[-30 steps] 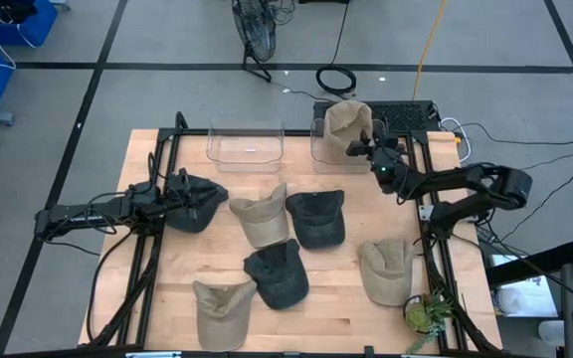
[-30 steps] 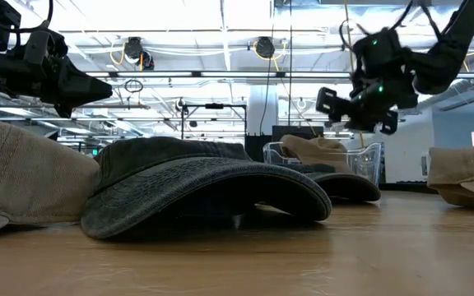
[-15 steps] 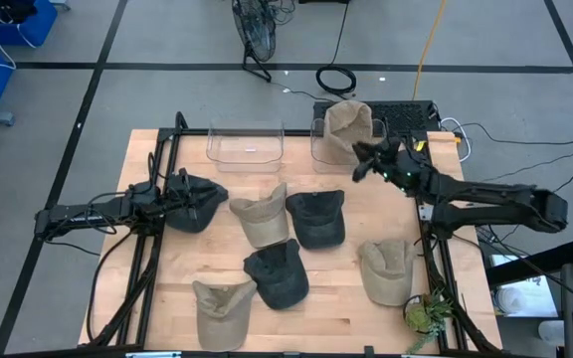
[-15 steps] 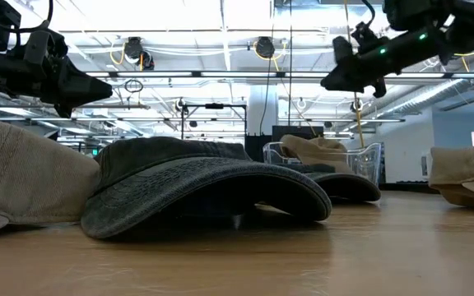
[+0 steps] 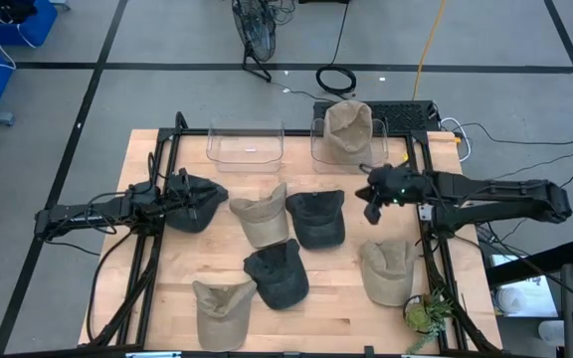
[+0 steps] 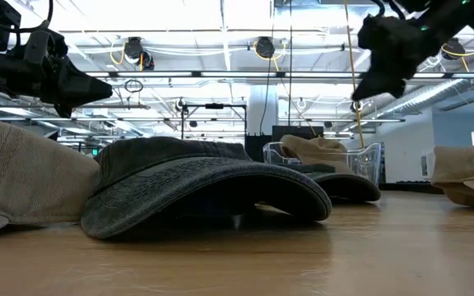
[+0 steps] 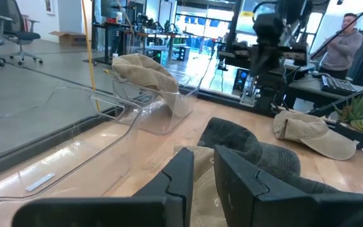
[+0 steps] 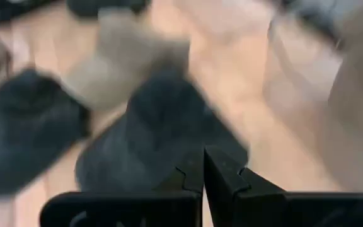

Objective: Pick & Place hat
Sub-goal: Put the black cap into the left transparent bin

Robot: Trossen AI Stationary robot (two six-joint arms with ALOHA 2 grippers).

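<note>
Several hats lie on the wooden table: beige ones (image 5: 262, 217) (image 5: 222, 308) (image 5: 386, 268) and dark ones (image 5: 316, 219) (image 5: 279, 273) (image 5: 195, 204). Another beige hat (image 5: 346, 129) sits in the right clear bin (image 5: 318, 149) at the far edge. My right gripper (image 5: 371, 206) is shut and empty, in the air between that bin and the dark hat at the middle; its wrist view (image 8: 203, 167) looks down on that hat (image 8: 162, 132). My left gripper (image 5: 182, 194) is slightly open, raised over the dark hat at the left, and shows high in the low view (image 6: 97, 86).
An empty clear bin (image 5: 247, 144) stands left of the filled one. Black rails (image 5: 152, 229) run along both table sides. A small plant (image 5: 426, 313) sits at the near right corner. A person (image 7: 348, 47) stands beyond the table.
My right gripper has drawn back from the beige hat in the right bin and swung toward the table's near edge, tipping its fingers downward toward the middle dark hat. The beige hat stays in the bin.
</note>
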